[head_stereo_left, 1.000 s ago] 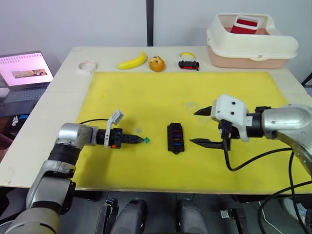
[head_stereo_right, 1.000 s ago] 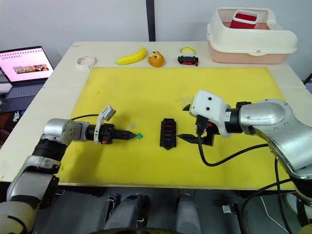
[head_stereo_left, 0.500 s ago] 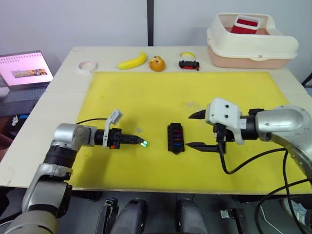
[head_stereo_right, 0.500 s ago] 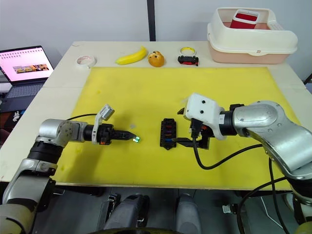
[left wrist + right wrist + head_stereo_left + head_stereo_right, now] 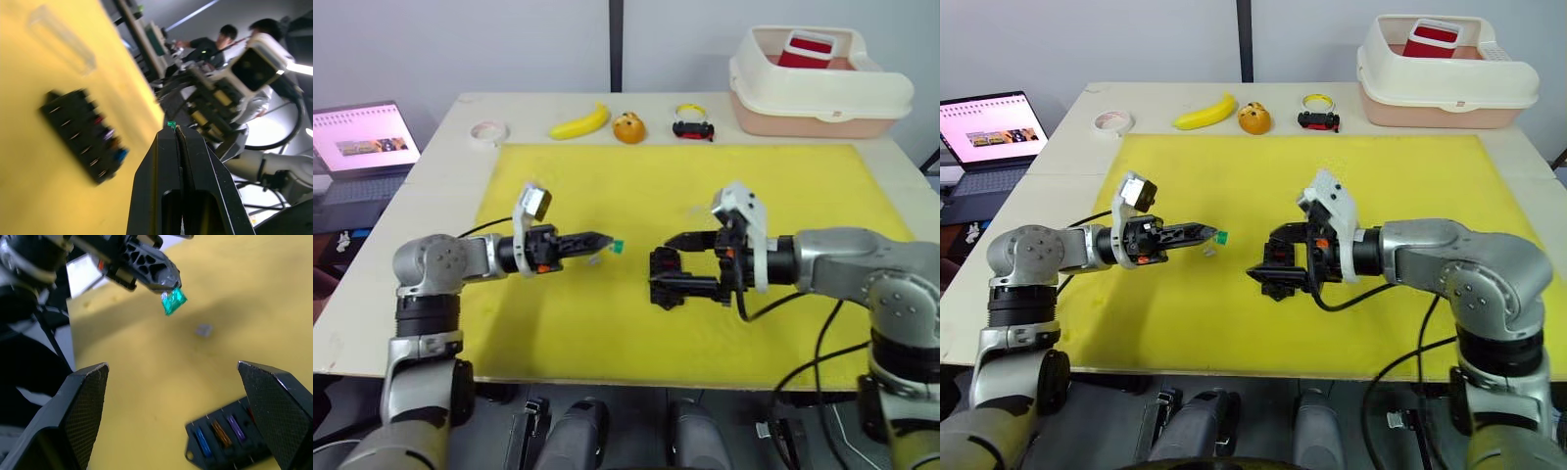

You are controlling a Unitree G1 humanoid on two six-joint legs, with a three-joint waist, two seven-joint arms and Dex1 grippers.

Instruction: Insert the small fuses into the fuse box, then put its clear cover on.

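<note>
The black fuse box (image 5: 663,279) lies on the yellow mat (image 5: 773,186) with blue, orange and purple fuses (image 5: 219,433) in its slots. My left gripper (image 5: 607,238) is shut on a green fuse (image 5: 619,245) and holds it above the mat, just left of the box. My right gripper (image 5: 674,263) is open, with its fingers above the box. A small grey fuse (image 5: 204,330) lies on the mat below the green one. The clear cover (image 5: 61,39) lies on the mat beyond the box.
Along the table's back edge sit a tape roll (image 5: 488,131), a banana (image 5: 579,123), an orange toy (image 5: 628,128) and a black-and-red toy car (image 5: 692,128). A white bin (image 5: 818,83) stands at the back right, a laptop (image 5: 364,142) at the far left.
My left gripper has lifted the green fuse off the mat. My right gripper has turned and moved left until its fingers are above the box.
</note>
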